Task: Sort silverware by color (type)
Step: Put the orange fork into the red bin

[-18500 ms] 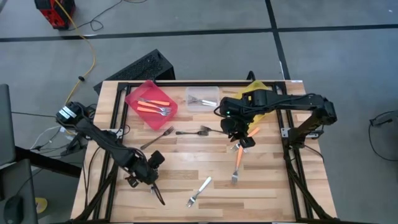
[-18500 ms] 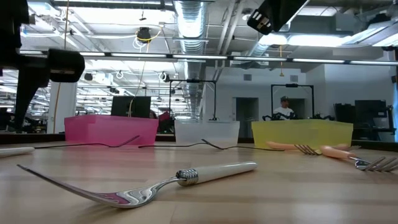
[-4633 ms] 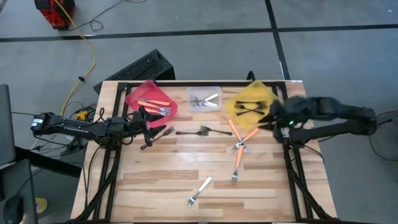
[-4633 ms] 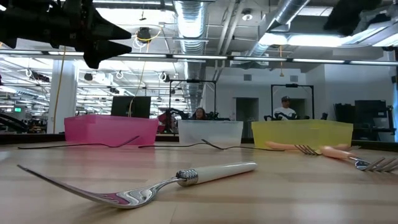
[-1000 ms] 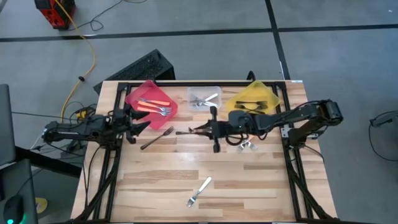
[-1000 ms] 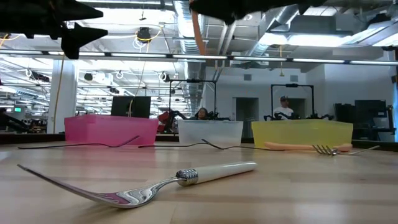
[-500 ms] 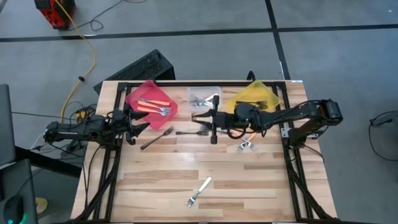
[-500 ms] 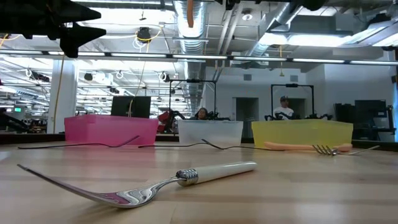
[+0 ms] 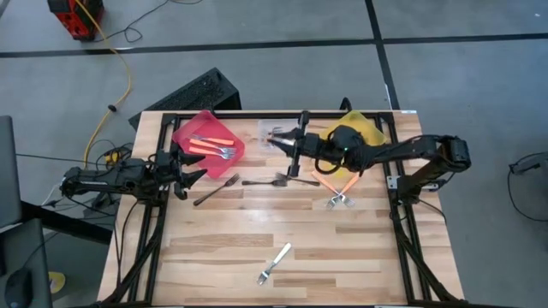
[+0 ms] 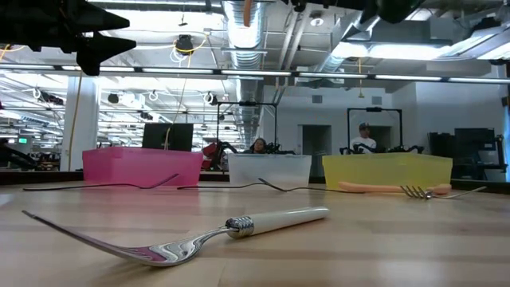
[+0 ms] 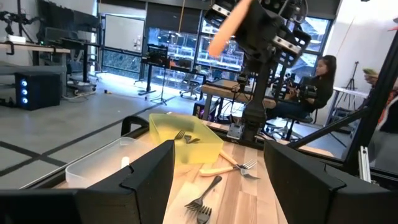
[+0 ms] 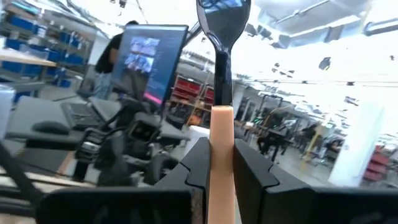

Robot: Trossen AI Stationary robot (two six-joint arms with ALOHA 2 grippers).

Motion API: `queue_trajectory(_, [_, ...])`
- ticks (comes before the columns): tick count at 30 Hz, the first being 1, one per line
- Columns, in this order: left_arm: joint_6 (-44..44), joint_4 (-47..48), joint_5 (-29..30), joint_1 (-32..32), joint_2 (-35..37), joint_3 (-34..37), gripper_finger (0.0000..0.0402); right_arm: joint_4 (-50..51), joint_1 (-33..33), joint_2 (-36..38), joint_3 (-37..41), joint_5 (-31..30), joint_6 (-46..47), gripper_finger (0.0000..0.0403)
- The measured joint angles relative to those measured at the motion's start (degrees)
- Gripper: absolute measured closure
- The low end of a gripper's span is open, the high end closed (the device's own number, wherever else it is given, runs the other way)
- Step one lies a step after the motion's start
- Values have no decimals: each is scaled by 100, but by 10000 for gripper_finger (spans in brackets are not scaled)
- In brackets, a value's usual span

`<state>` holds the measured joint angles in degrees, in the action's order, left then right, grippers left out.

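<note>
Orange-handled fork (image 12: 221,149): orange grip, silver head up, tines cut off. My right gripper (image 9: 295,147) clamps it above the counter (image 9: 257,231), near the clear bin (image 9: 276,127). Left gripper (image 9: 190,164) open beside red bin (image 9: 184,137).

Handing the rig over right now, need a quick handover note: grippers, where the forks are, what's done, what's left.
Right gripper: shut on an orange-handled fork, held above the clear bin.
Left gripper: open, empty, beside the red bin.
Done: orange forks in the red bin, dark forks in the yellow bin.
Left on the table: dark forks, orange forks, white-handled fork.
</note>
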<state>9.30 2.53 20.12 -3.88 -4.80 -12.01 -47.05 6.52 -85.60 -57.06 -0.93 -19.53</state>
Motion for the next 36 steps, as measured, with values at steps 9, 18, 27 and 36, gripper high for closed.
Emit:
queue_trajectory(9, [5, 45, 1, 0, 0, -2, 168, 0, 419, -37, -305, 168, 235, 336])
queue_trajectory(18, [0, 74, 72, 2, 0, -2, 168, 35, 564, -1261, -1195, 269, 471, 336])
queue_trajectory(27, [-107, 60, 81, 0, 0, -2, 168, 800, 737, -2646, -2888, 688, 691, 336])
queue_trajectory(36, [-114, 58, 77, 0, 0, -2, 168, 1639, 833, -4000, -4481, 1038, 1074, 336])
